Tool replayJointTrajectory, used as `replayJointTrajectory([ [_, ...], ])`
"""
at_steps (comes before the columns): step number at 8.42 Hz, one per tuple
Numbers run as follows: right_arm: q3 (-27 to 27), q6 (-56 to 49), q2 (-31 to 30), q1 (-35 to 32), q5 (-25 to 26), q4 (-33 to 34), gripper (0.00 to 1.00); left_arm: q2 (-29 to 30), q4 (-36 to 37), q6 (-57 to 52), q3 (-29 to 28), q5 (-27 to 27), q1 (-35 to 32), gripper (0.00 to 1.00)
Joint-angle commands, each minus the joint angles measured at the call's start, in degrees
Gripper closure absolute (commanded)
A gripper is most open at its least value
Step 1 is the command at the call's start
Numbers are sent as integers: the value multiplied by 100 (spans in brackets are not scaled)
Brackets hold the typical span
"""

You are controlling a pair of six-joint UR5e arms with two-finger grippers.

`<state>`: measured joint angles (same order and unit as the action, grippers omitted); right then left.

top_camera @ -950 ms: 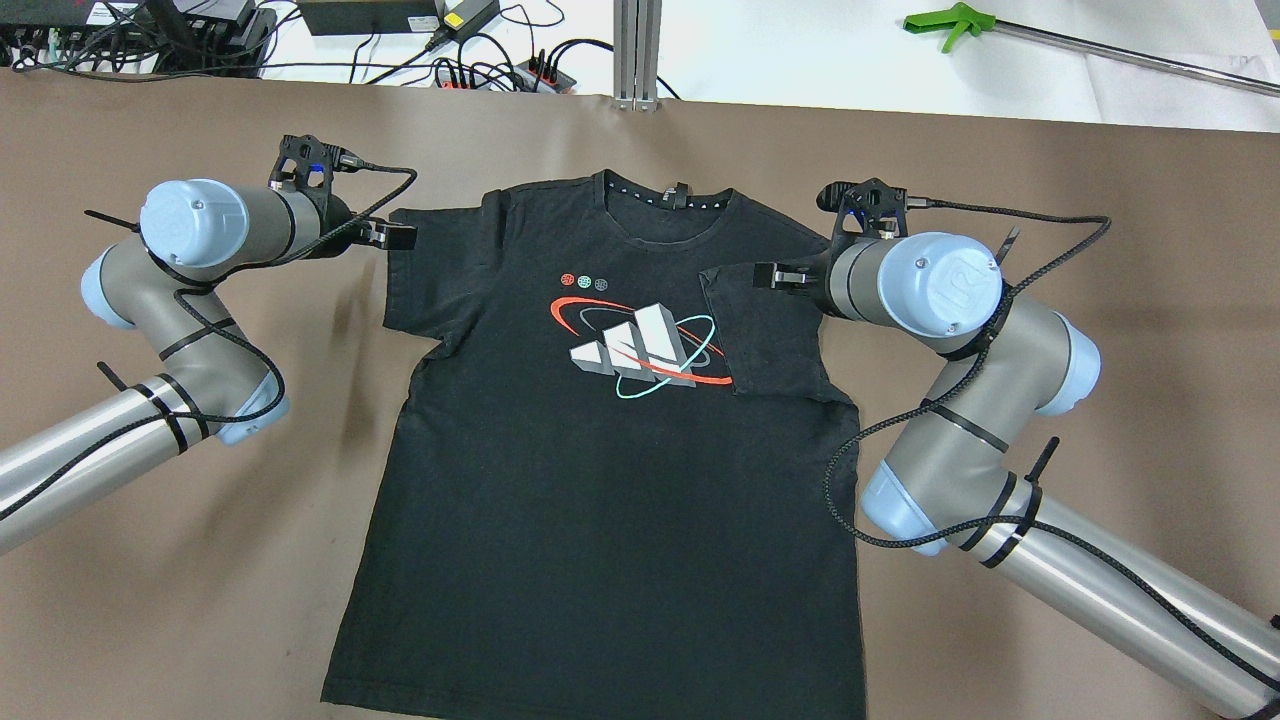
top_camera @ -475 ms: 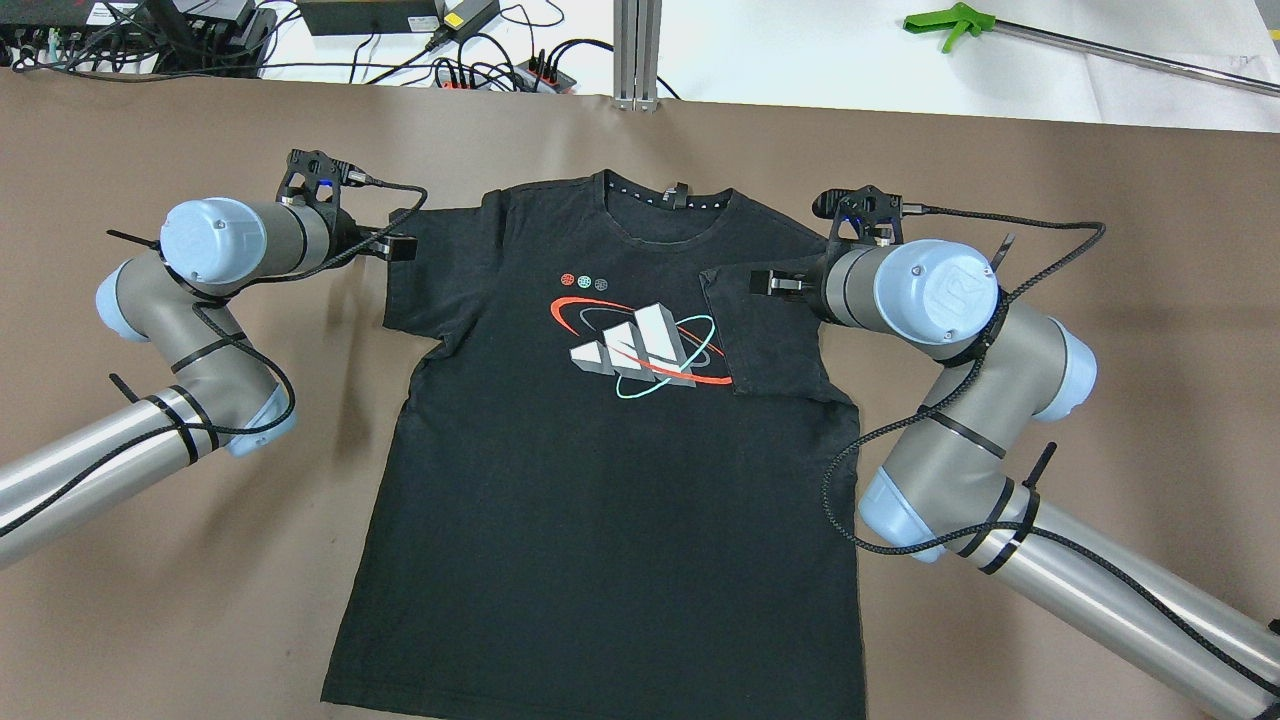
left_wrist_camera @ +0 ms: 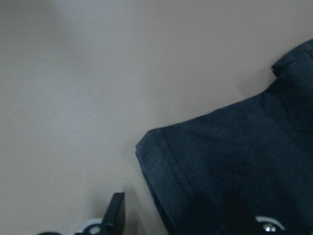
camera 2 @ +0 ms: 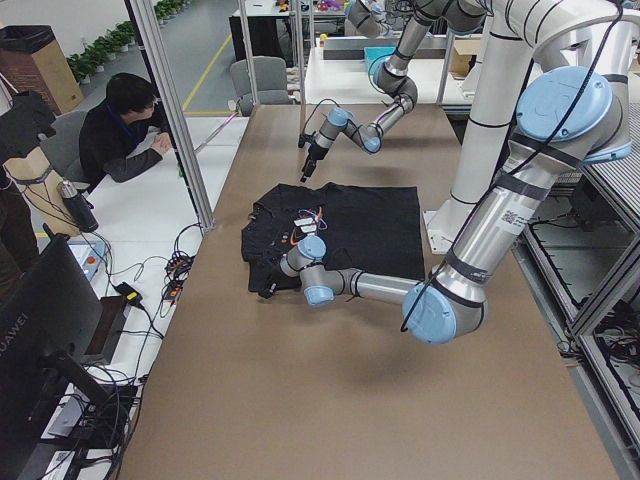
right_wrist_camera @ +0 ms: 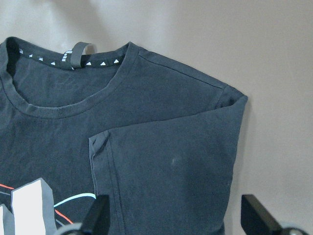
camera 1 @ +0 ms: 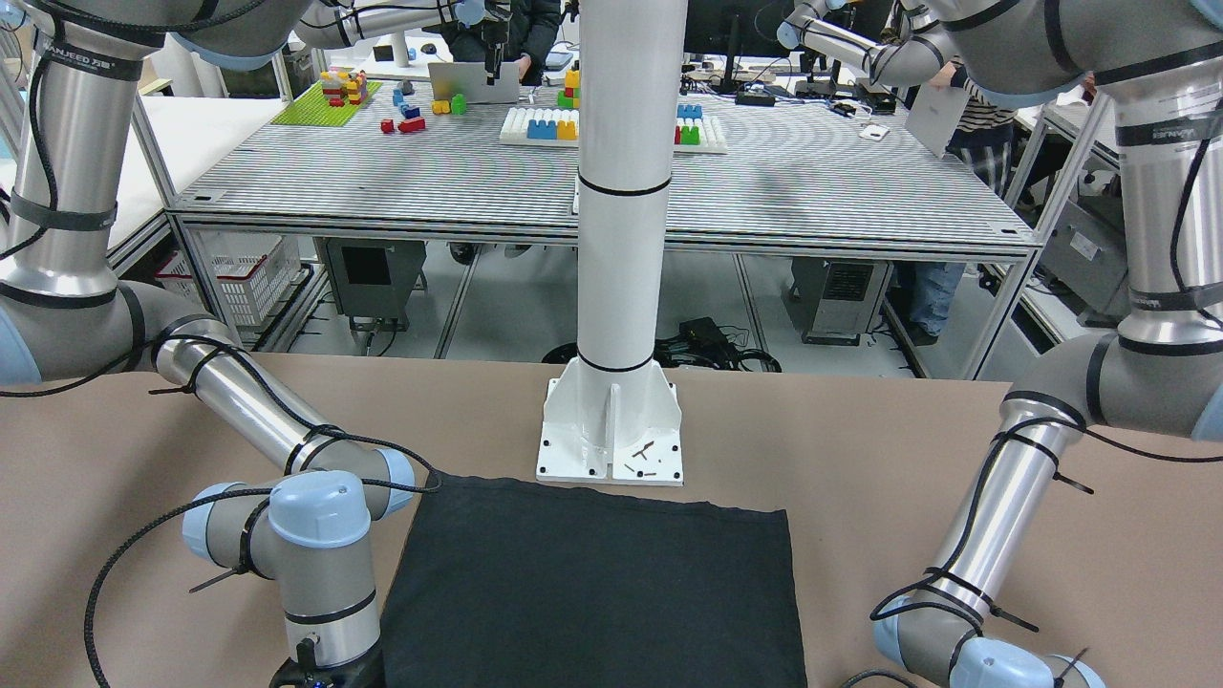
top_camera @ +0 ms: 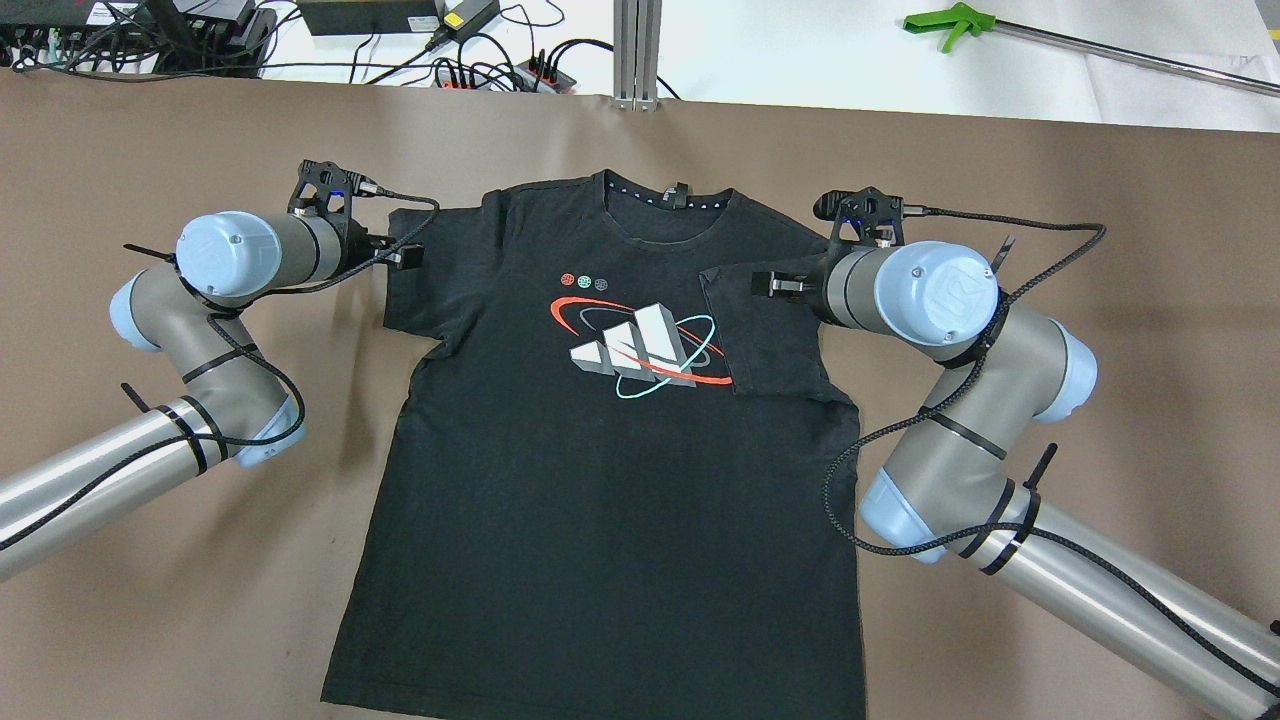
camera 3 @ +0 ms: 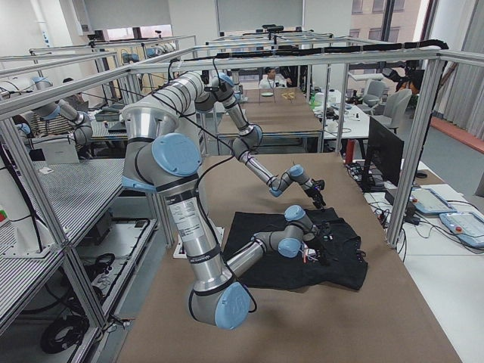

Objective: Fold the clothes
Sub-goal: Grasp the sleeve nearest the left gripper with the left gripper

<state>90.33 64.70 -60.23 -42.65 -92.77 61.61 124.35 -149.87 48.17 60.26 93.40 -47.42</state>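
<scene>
Left arm (top_camera: 240,260) has shifted in toward the left sleeve (top_camera: 410,290) of the black T-shirt (top_camera: 600,500); right arm (top_camera: 930,290) has barely moved.

T-shirt lies flat and print side up on the brown tabletop (top_camera: 1000,200), collar on the far side from the robot, bottom hem just beside the white pillar base (camera 1: 611,430). Right sleeve (top_camera: 765,330) is folded inward onto the chest, its edge reaching the print (top_camera: 640,345); left sleeve lies spread flat. Left end effector (top_camera: 405,257) sits at the left sleeve's outer corner, fingers spread, one over bare tabletop and one over the fabric, pinching nothing. Right end effector (top_camera: 775,283) hangs over the folded sleeve's top edge, fingers wide apart, gripping nothing. Can't tell whether the left one touches the cloth; the right one is clear of it.
</scene>
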Motion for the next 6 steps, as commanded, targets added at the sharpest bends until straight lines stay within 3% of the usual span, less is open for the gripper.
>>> replayJointTrajectory([
  [1,-16,-10,3,2,22,9,6,10,1,17,3,-6,14,76],
  [2,-25,-10,3,2,22,9,6,19,1,78,29,-6,14,94],
  [3,-25,-10,3,2,30,9,6,98,19,96,47,-6,14,100],
  [6,-51,-10,3,2,39,9,6,221,132,193,56,55,-13,100],
])
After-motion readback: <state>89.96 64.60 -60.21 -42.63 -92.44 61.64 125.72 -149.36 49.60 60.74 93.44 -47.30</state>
